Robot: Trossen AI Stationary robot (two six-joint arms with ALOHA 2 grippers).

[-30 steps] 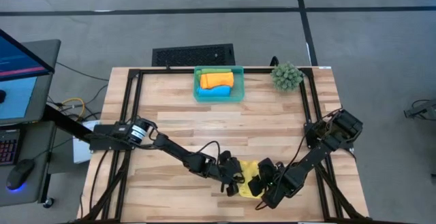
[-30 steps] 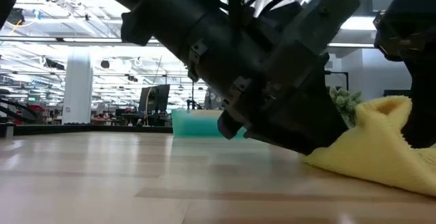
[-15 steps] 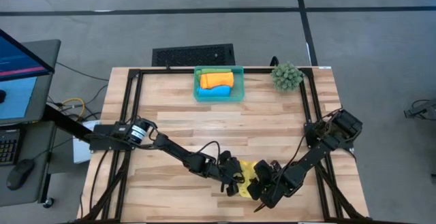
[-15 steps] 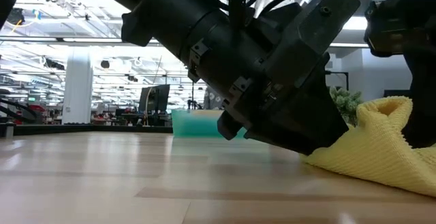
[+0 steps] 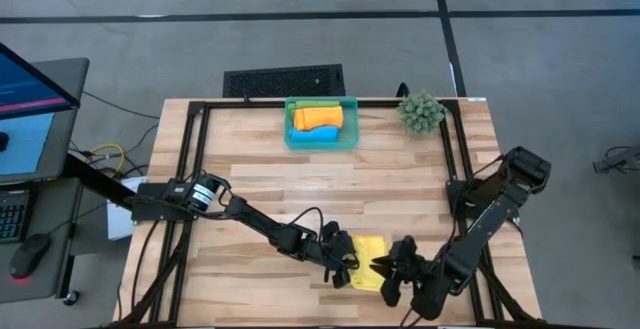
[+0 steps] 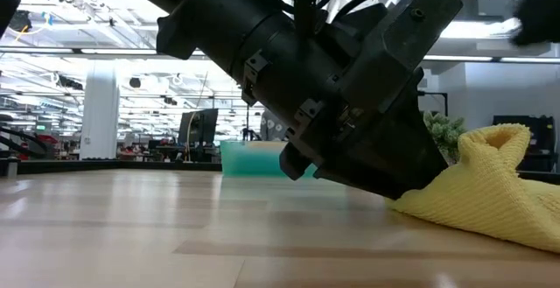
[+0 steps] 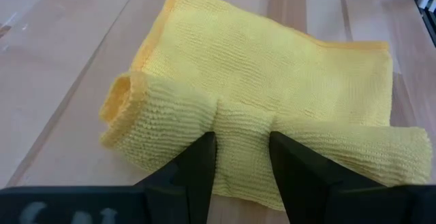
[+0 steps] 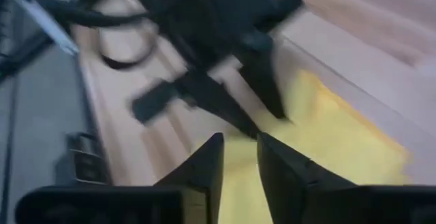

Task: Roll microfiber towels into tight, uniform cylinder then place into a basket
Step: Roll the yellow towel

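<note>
My left gripper (image 7: 242, 159) is clamped on the yellow towel (image 7: 272, 101), the two dark fingers (image 7: 201, 166) pinching a bunched fold at its near edge so the cloth bulges between them; to one side of the pinch the edge has curled into a short open-ended roll. In the high view this gripper (image 5: 345, 266) sits at about 6 o'clock on the table (image 5: 400, 179), near the front edge, with the yellow towel (image 5: 372, 259) lying just at its 3 o'clock side. The towel is only partly rolled: most of it lies flat and rumpled, its long axis running roughly from 12 toward 6 o'clock across the table, and in the low view one corner (image 6: 499, 148) stands up in a peak. My right gripper (image 8: 238, 166) hangs above the towel's 3 o'clock side, fingers a narrow gap apart with nothing between them, not touching the cloth. At 12 o'clock, well apart, the teal basket (image 5: 349, 124) holds the orange towel (image 5: 320, 117), blue towel (image 5: 315, 135) and green towel (image 5: 312, 103), each rolled with its axis lying 9 to 3.
</note>
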